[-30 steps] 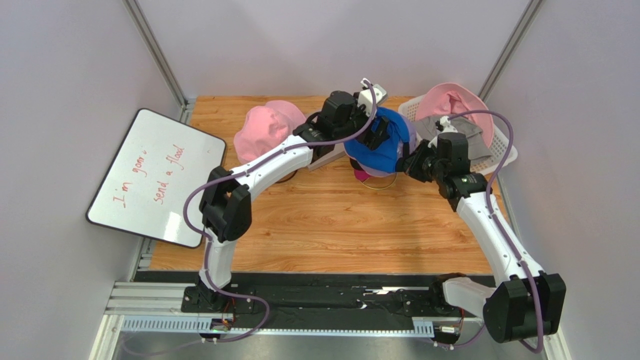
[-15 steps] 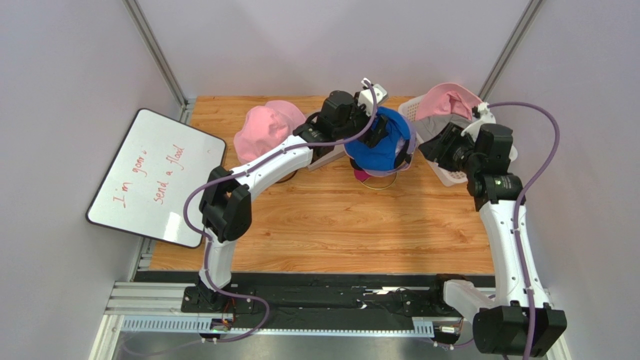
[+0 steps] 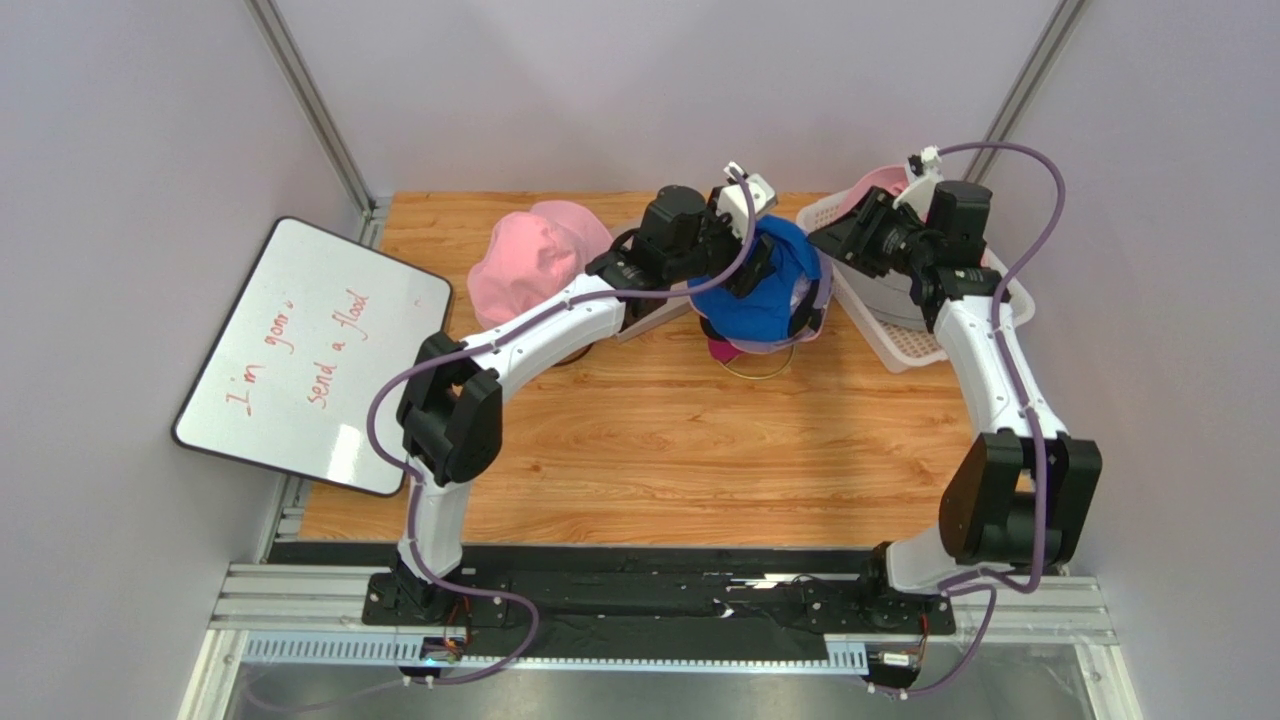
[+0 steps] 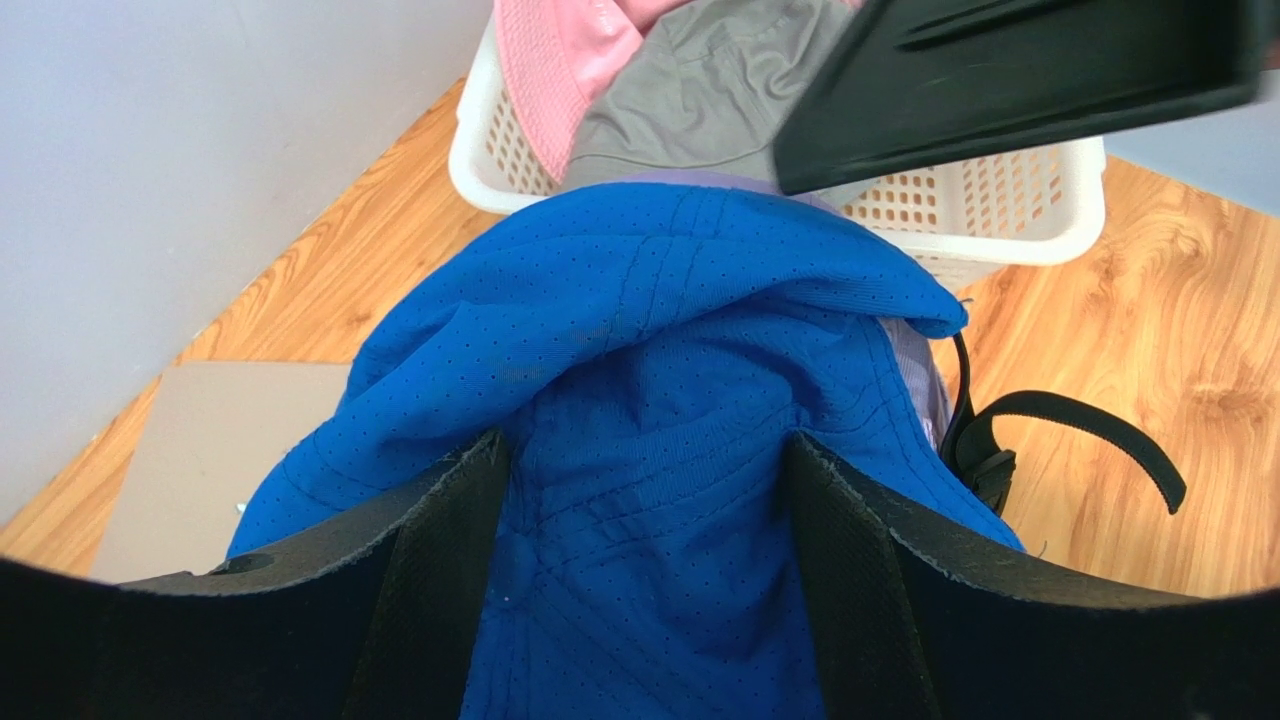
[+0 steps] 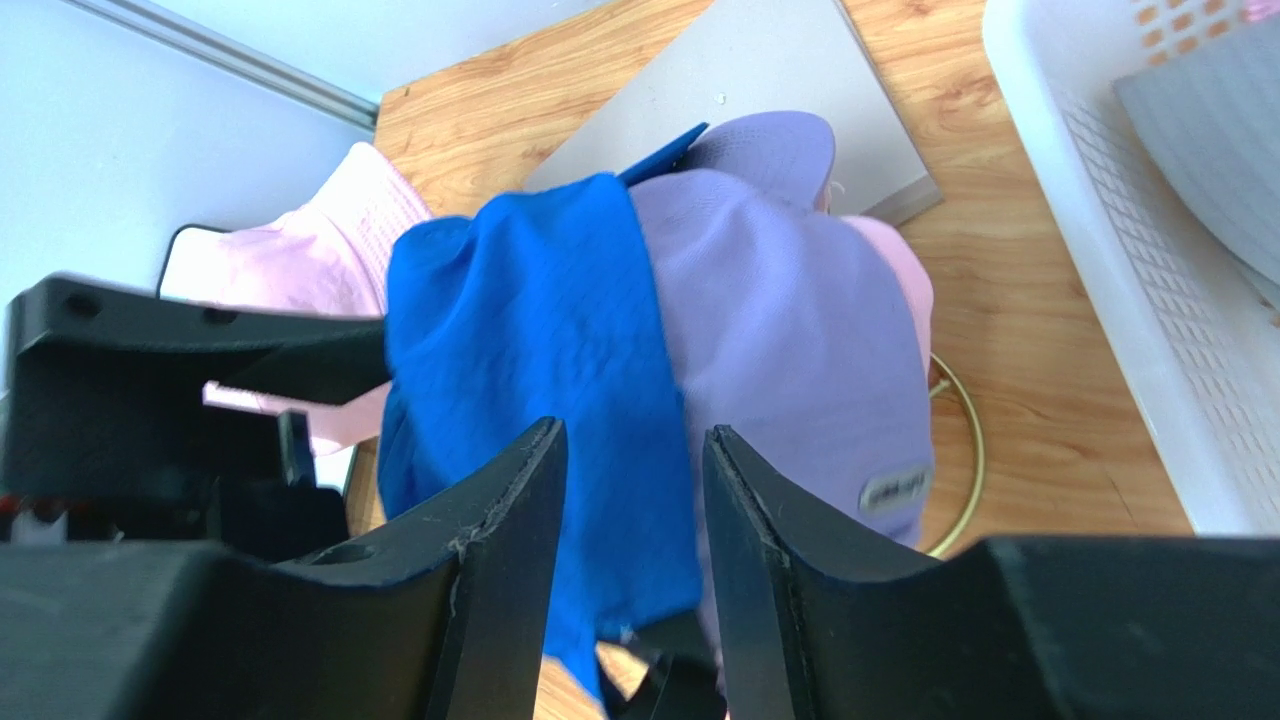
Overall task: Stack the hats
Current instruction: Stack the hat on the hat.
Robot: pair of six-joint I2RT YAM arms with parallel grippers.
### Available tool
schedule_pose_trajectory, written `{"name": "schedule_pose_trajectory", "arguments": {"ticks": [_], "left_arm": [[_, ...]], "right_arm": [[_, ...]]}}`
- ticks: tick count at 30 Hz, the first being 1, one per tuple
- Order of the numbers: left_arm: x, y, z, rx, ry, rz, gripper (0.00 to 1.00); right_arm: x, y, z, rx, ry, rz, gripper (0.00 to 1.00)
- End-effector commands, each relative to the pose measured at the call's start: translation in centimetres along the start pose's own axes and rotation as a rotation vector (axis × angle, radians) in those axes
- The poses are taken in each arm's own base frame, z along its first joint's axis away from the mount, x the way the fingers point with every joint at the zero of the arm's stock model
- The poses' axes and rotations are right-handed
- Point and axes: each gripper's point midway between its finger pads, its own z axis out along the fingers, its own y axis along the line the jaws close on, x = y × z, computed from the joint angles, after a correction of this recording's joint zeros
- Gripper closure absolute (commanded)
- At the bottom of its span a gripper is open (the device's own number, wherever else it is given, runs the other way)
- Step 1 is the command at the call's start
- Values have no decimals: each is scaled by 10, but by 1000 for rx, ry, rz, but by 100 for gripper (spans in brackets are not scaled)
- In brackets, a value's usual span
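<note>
**Blue cap pinned on the stack, right hand free**

The blue cap (image 4: 661,285) sits between the fingers of my left gripper (image 4: 643,450). Its crown fills the whole gap and the fabric lies against both inner faces, so I read this as a wide grip on the cap, not bare open jaws. The cap lies draped over the lavender cap (image 5: 796,315), which bulges out just to one side of the hand. I judge the hold is there to settle the soft crown squarely on the one beneath, since loose cloth like this slumps off a rounded top.

Under both caps a gold wire frame (image 5: 962,450) shows at the base, serving as the stand for the pile.

My right gripper (image 5: 634,432) hangs with its fingers apart and nothing between them. The stack lies beyond its fingertips and the white basket (image 4: 992,195) is close at its side. That basket holds a grey hat (image 4: 706,105) and a pink hat (image 4: 564,60), likely the next to fetch. A pink bucket hat (image 3: 526,263) rests beyond the left arm, apart from the pile.
</note>
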Motion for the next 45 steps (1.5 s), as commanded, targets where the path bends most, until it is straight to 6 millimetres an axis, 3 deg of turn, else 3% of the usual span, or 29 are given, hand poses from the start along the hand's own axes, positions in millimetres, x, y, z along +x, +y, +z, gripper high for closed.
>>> {"name": "schedule_pose_trajectory", "arguments": {"ticks": [1,5,13,19,22,26,29,37,45], "left_arm": [[-8,-9,-11,39,-6,24,27],[-8,-9,-12,38,-6,29,27],[-7,-9,-12,37,0,30,28],[-11,-12,-11,48,-11,21,28],[-12,-14,-10,51,-13,24,27],[-14,-14,-11,52,-16,30,28],[-14,-16,-12,55,-15,31,28],[-14,-26,-21,102,-43,45,28],[-6,-30,-22,115,-44,39,28]], "right_arm": [[-27,23,9,-131,-46,-46,56],[-15,23,16,-185,-5,-25,56],[-5,32,5,-220,-8,-25,58],[8,12,16,-168,45,-4,60],[9,12,17,-175,55,3,74],[3,15,14,-167,44,-5,100],[-1,15,12,-145,32,-14,100],[-18,-51,14,178,-35,17,100],[16,-98,27,306,44,43,100]]}}
